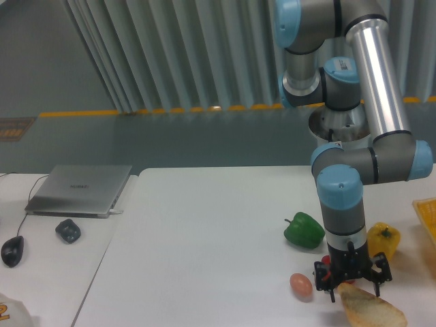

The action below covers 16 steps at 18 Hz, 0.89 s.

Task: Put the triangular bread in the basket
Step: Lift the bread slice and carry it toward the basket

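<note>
Triangular bread (371, 308) flat on white table (204, 238), at the near right edge, pointed end toward the gripper (351, 284). Gripper directly over that pointed end, fingers spread wide apart, nothing held; contact with the crust not discernible. Red pepper (328, 267) mostly hidden behind the gripper, just beyond the bread. Pinkish egg (300, 285) just left of the bread's tip. Green bell pepper (304, 230) farther back-left of bread; yellow bell pepper (383, 240) behind bread, right of the arm. Basket (427, 216) corner only, far right of bread, well apart.
</note>
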Motion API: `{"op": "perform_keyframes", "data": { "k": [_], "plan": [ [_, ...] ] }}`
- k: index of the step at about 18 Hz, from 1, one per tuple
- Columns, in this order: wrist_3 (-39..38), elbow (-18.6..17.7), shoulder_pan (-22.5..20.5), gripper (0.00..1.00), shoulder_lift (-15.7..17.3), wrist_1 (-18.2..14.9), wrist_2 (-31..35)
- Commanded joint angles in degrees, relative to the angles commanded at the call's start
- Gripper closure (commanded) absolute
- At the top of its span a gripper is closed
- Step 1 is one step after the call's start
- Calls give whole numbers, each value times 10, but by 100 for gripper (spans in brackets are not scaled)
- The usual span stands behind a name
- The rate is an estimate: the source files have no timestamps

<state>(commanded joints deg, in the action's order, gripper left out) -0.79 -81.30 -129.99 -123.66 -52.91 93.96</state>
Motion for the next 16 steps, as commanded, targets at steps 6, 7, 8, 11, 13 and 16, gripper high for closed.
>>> {"op": "perform_keyframes", "data": {
  "k": [6,7,8,11,13,16],
  "plan": [
    [3,1,-1,11,-2,-1,-2],
    [3,1,-1,16,-3,-1,-2],
    [2,1,-1,20,-3,-1,-2],
    [2,1,-1,40,-2,-2,-2],
    [3,1,-3,47,-2,-2,-2],
    [6,4,-5,52,4,-3,-6]
  ]
}}
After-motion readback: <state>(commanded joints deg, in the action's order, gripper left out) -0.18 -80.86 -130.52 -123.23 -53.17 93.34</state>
